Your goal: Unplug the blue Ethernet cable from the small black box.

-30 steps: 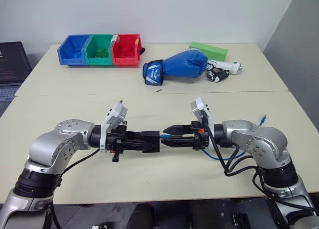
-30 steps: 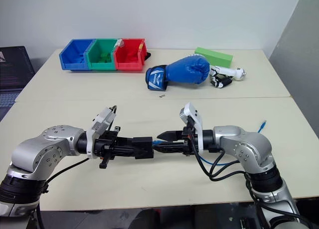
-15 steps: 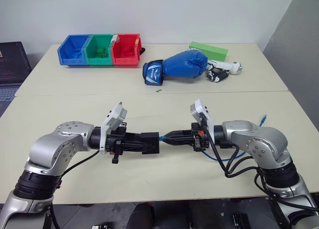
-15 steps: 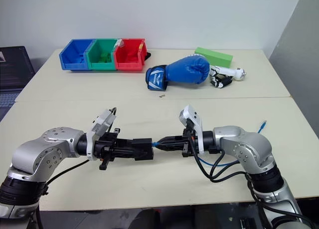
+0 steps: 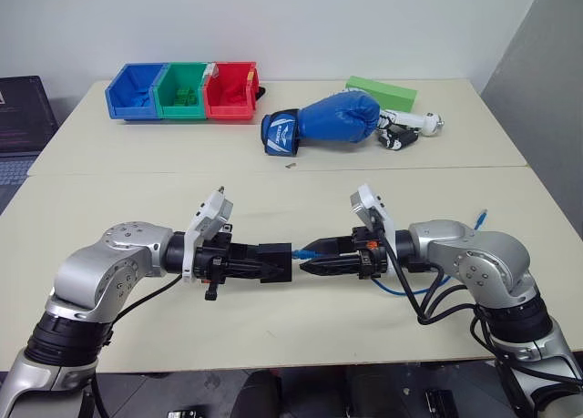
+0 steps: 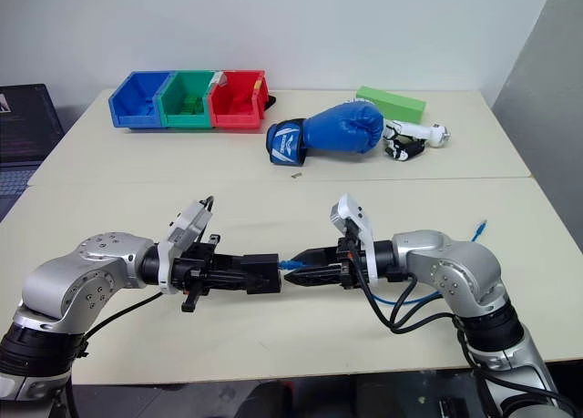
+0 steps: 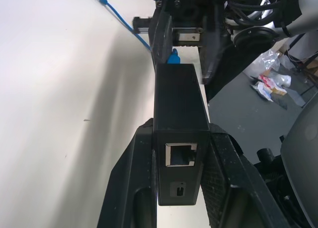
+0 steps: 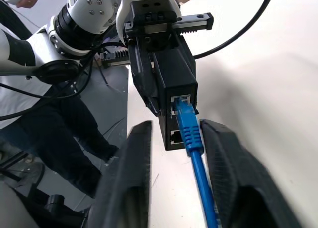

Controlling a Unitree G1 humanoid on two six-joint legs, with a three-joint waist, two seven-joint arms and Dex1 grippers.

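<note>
Table (image 5: 301,327) bare beneath small black box (image 5: 274,261).

Bright-blue Ethernet cable (image 8: 190,133), matte-black box (image 7: 179,109)

Two head views look forward and down over the table (image 5: 273,345) from slightly offset spots. Each wrist view looks close along its own fingers; both share the small black box (image 8: 175,79).

The small box (image 5: 273,261) is hanging over the counter (image 5: 301,318) in the left hand (image 5: 239,262), cable (image 5: 308,250) running right between the right hand (image 5: 314,258) fingers.
</note>
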